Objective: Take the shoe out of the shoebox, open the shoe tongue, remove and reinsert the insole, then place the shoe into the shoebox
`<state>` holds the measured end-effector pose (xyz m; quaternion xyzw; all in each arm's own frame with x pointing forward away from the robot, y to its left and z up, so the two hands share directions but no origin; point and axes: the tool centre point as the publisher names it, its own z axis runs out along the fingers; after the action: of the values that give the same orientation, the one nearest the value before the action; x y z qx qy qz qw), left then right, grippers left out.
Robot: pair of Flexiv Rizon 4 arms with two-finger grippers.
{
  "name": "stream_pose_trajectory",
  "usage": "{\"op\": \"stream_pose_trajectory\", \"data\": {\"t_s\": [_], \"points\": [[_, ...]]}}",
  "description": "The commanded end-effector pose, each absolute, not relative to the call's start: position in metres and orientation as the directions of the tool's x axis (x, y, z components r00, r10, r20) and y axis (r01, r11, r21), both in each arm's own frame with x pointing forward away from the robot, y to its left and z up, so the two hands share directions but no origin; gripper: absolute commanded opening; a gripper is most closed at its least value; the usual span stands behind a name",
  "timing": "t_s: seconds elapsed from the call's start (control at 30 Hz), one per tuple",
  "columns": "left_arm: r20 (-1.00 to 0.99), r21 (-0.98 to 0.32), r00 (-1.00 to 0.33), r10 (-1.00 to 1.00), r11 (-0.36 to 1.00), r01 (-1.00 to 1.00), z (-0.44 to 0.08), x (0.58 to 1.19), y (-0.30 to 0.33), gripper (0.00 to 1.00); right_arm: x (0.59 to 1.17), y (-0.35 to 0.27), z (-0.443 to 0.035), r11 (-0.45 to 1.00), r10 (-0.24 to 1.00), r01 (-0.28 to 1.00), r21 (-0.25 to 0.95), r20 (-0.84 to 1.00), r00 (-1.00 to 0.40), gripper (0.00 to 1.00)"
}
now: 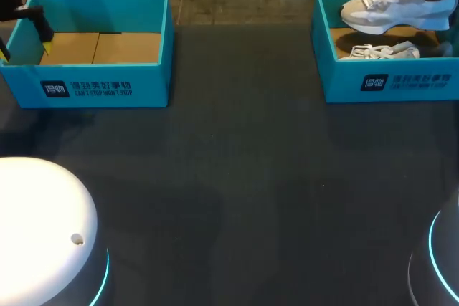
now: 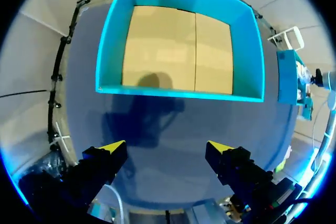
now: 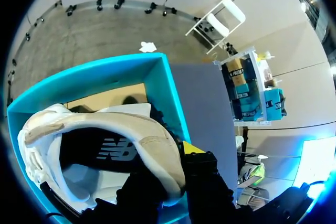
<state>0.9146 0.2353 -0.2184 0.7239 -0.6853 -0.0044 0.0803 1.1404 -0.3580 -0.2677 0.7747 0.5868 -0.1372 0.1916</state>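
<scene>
The left hand [image 2: 165,148] hangs wide open over the dark worktop [image 1: 237,177], gripping nothing; farther back, the right hand [image 3: 173,169] clamps the white shoe [image 1: 391,8] by its heel above the shoebox [image 1: 387,80]

Two teal shoeboxes on the one table [image 1: 244,177]: the left shoebox [image 1: 107,87] and the right shoebox [image 1: 401,84]. Two pale shoes: the raised shoe [image 1: 394,6] and the boxed shoe [image 1: 380,51]. Two round arm bases with lit rings: the left base [image 1: 43,220] and the right base [image 1: 441,263]
</scene>
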Motion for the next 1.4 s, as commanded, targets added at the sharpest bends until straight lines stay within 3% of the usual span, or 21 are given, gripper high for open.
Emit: {"op": "stream_pose_trajectory", "data": {"t_s": [0.03, 0.83, 1.4], "points": [[0.099, 0.134, 0.063, -0.993, -0.049, -0.99, -0.216, 0.92, 0.234, 1.0, 1.136, -0.361, -0.272, -0.238, 0.86, 0.962, 0.136, -0.431, 0.273, 0.0], [0.099, 0.134, 0.063, -0.993, -0.049, -0.99, -0.216, 0.92, 0.234, 1.0, 1.123, -0.357, -0.311, -0.208, 0.884, 0.971, 0.12, -0.401, 0.239, 0.0], [0.099, 0.134, 0.063, -0.993, -0.049, -0.99, -0.216, 0.92, 0.234, 1.0, 1.147, -0.357, -0.329, -0.215, 0.886, 0.969, 0.122, -0.393, 0.246, 0.0]]}}
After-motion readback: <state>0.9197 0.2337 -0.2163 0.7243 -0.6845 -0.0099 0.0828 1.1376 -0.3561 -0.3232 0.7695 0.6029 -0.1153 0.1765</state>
